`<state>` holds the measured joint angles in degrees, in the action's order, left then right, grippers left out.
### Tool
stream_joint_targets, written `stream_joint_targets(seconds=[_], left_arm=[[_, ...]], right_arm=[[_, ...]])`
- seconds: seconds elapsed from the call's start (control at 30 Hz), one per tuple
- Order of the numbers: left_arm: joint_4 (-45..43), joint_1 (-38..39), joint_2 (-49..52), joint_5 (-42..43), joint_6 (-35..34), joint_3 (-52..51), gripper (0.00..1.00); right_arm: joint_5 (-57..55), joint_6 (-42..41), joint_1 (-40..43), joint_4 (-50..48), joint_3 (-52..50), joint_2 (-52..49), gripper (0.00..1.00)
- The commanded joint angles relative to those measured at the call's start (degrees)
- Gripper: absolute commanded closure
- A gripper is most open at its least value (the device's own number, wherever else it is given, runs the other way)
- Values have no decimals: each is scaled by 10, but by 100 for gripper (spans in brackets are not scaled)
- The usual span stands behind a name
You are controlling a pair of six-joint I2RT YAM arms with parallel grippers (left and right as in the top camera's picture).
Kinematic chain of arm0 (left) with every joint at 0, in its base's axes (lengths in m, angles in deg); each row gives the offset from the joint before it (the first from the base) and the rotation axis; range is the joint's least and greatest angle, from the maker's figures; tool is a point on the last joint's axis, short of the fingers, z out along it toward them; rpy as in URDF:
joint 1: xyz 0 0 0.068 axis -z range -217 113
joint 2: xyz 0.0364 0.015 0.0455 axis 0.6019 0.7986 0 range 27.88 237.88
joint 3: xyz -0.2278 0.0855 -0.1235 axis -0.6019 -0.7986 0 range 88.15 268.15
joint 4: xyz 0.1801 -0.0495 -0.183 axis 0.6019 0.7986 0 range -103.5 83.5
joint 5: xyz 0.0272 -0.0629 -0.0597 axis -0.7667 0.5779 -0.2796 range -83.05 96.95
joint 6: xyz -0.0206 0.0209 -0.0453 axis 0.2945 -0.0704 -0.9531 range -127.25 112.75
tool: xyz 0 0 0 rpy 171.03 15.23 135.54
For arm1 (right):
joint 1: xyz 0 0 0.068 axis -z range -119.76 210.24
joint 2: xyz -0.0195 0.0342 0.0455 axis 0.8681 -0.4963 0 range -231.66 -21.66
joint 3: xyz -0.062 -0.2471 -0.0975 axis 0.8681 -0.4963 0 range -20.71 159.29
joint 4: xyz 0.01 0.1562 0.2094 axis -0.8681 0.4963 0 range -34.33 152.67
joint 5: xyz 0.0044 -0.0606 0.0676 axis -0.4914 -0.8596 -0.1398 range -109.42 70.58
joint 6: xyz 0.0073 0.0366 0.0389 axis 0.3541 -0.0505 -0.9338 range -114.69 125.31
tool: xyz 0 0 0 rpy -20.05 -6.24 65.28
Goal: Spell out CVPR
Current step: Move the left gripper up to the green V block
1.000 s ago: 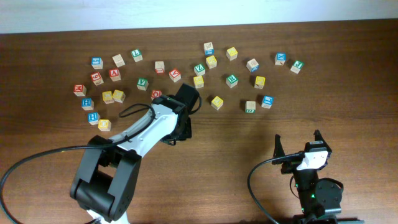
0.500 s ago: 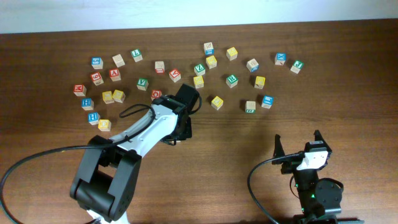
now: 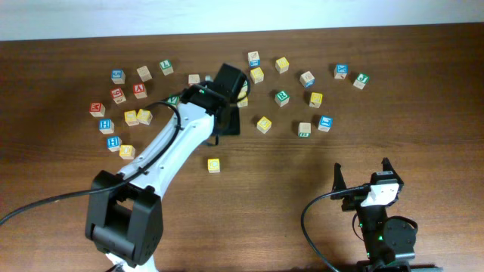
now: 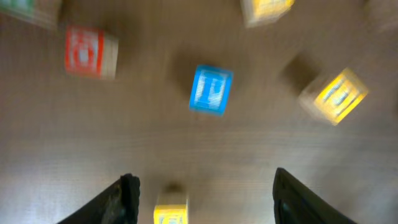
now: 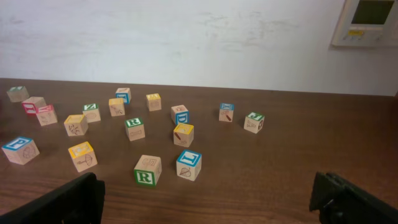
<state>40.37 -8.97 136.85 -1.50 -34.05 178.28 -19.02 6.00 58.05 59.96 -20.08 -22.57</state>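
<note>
One yellow cube (image 3: 214,165) sits alone on the bare table (image 3: 423,91), well apart from the pile; we think it is the C, put there so the word has room. Our left gripper (image 4: 204,186) hangs over the pile, fingers spread wide with nothing in them, ready to grab. A blue cube (image 4: 210,89) lies just ahead, maybe the P, but too blurry for us to read. Our right gripper (image 3: 361,170) rests near us, fingers apart and empty, out of the way

White left arm (image 3: 172,149) with black joints, cables and dark left claw (image 4: 205,199).
</note>
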Motion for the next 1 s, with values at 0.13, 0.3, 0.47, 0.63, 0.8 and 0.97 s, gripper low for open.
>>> stream_joint_targets(seconds=[0.13, 0.3, 0.47, 0.63, 0.8, 0.97], left_arm=[[-92, -17, 1, -111, 44, 20, 12], [-65, -102, 1, -132, 44, 20, 1], [-36, -148, 11, 54, 44, 17, 1], [-23, -121, 53, 57, 44, 17, 1], [-66, -130, 54, -112, 44, 17, 1], [-66, -213, 54, -102, 5, 17, 1]], right_arm=[[-5, 4, -4, 4, -3, 4, 2], [-5, 4, -4, 4, -3, 4, 2], [-5, 4, -4, 4, -3, 4, 2], [-5, 4, -4, 4, -3, 4, 2], [-5, 4, -4, 4, -3, 4, 2], [-5, 4, -4, 4, -3, 4, 2]])
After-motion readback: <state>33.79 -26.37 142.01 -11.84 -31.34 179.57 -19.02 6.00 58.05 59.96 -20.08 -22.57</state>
